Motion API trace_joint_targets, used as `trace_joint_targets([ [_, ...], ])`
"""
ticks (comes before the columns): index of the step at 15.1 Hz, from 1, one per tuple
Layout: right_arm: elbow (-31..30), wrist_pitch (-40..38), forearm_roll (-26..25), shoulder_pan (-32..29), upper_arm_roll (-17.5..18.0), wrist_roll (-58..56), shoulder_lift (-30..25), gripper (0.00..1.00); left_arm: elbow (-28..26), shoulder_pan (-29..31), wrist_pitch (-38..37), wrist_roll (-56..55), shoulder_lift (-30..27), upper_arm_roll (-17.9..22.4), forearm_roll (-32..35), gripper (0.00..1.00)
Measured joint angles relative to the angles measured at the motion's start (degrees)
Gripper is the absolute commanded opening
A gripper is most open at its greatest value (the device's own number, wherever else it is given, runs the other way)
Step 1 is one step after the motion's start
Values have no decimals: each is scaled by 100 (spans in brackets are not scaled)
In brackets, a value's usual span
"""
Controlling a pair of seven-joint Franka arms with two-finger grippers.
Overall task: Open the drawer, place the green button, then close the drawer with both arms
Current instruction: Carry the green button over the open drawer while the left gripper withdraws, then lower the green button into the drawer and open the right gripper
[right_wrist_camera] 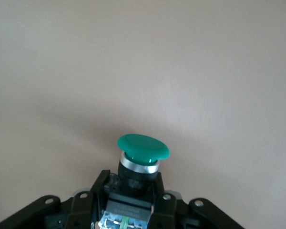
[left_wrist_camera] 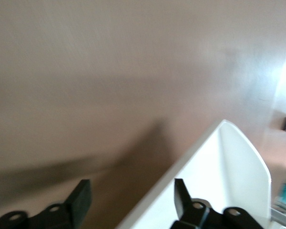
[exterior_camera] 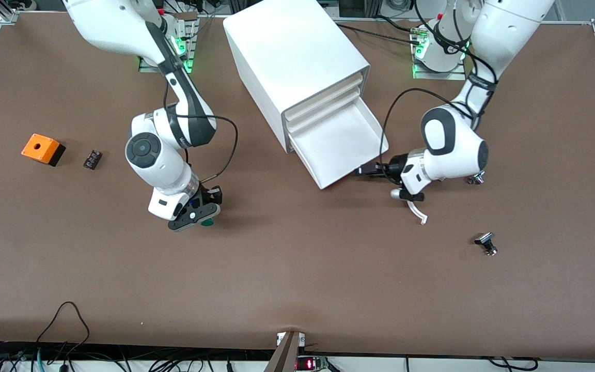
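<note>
The drawer (exterior_camera: pixel 339 144) stands pulled out at the bottom of the white cabinet (exterior_camera: pixel 297 62), and nothing lies in it. My left gripper (exterior_camera: pixel 364 170) is at about the middle of the drawer's front edge. In the left wrist view this gripper (left_wrist_camera: pixel 131 200) is open, with the drawer's (left_wrist_camera: pixel 233 167) rim running between its fingers (left_wrist_camera: pixel 81 200). My right gripper (exterior_camera: pixel 197 212) is low over the bare table, toward the right arm's end from the cabinet. It is shut on the black body of the button (right_wrist_camera: pixel 143 147), whose green cap (exterior_camera: pixel 207 223) sticks out past the fingertips (right_wrist_camera: pixel 97 183).
An orange box with a hole (exterior_camera: pixel 43 149) and a small black part (exterior_camera: pixel 92 159) lie near the right arm's end of the table. Two silver-and-black knobs (exterior_camera: pixel 486 244) (exterior_camera: pixel 475 179) lie beside the left arm's wrist. Cream-fronted drawers (exterior_camera: pixel 328 101) sit shut above the open one.
</note>
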Motion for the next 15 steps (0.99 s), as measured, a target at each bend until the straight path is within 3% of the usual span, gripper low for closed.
trace_joint_targets([
  [3, 836, -601, 1, 95, 290, -618, -28, 22, 609, 695, -30, -110, -539, 59, 1859, 100],
  [6, 1277, -707, -7, 348, 851, -1362, 29, 22, 891, 1176, -505, -116, -1126, 79, 2600, 100],
  [8, 1493, -705, -91, 694, 994, -1781, 186, 22, 978, 1362, -1118, -112, -1478, 140, 2967, 100],
  [11, 1889, -711, -481, 1105, 1107, -2253, 541, 22, 1605, 1459, -2544, -343, -1896, 307, 4039, 100],
  [15, 2186, -906, -1155, 1621, 1152, -2844, 1034, 23, 2460, 1442, -4023, -1707, -2186, 259, 5261, 100],
])
